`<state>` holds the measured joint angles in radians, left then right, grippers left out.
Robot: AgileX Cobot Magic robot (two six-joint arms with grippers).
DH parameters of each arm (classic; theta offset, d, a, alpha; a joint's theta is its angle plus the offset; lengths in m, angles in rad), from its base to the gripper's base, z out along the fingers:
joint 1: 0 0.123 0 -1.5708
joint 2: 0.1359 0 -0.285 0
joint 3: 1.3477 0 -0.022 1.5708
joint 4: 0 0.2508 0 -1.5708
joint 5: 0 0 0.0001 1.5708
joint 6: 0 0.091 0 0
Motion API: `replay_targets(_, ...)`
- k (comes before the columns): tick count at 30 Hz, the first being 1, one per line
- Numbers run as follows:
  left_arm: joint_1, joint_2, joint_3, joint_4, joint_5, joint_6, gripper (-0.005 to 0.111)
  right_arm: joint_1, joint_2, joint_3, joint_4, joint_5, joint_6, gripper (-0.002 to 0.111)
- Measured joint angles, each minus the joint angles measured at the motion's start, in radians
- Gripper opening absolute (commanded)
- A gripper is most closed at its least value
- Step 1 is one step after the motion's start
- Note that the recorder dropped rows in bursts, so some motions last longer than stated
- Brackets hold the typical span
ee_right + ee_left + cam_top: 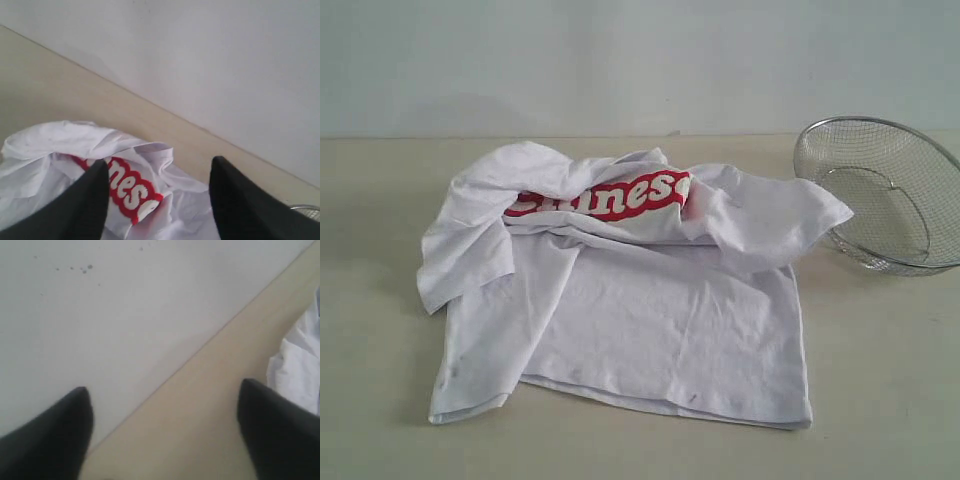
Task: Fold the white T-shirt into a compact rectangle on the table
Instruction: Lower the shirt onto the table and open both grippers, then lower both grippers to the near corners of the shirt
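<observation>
Cotton white T-shirt (650, 320) is judged limp, light; far sleeves (770, 215) are best pinched; left gripper (164, 387) and right gripper (160, 165) are seen open.

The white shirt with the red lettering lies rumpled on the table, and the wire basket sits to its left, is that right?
Not quite. The wire basket sits to the right of the shirt, not to its left, as the exterior view shows. The shirt with the red lettering does lie rumpled on the table.
</observation>
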<state>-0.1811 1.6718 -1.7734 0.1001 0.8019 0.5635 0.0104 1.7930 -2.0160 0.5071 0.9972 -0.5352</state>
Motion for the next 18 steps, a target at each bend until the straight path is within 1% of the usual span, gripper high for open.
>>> replay_targets(2, 0.000, -0.004, 0.000, -0.038, 0.053, -0.016, 0.022, 0.000, 0.000, 0.000, 0.028, 0.048, 0.004, 0.026)
replay_targets(3, 0.000, -0.006, 0.000, -0.059, 0.085, -0.021, 0.018, 0.000, 0.000, 0.000, 0.045, 0.069, 0.004, 0.020)
replay_targets(4, 0.000, -0.006, 0.000, -0.093, 0.112, -0.021, 0.014, 0.000, 0.000, 0.000, 0.061, 0.091, 0.004, 0.011)
replay_targets(6, 0.000, -0.010, 0.000, -0.177, 0.195, 0.019, 0.013, 0.000, 0.000, 0.000, 0.098, 0.151, 0.000, -0.001)
replay_targets(8, 0.000, -0.012, 0.000, -0.270, 0.272, 0.084, 0.013, 0.000, 0.000, 0.000, 0.121, 0.196, -0.002, 0.000)
replay_targets(11, 0.000, -0.016, 0.000, -0.391, 0.346, 0.138, 0.013, 0.000, 0.000, 0.002, 0.129, 0.214, 0.000, 0.000)
replay_targets(15, 0.000, -0.033, 0.002, -0.467, 0.399, 0.130, 0.013, 0.000, -0.021, 0.060, 0.135, 0.217, 0.002, 0.000)
replay_targets(18, 0.000, -0.041, 0.019, -0.508, 0.407, 0.123, 0.013, 0.000, -0.061, 0.148, 0.144, 0.217, 0.000, 0.000)
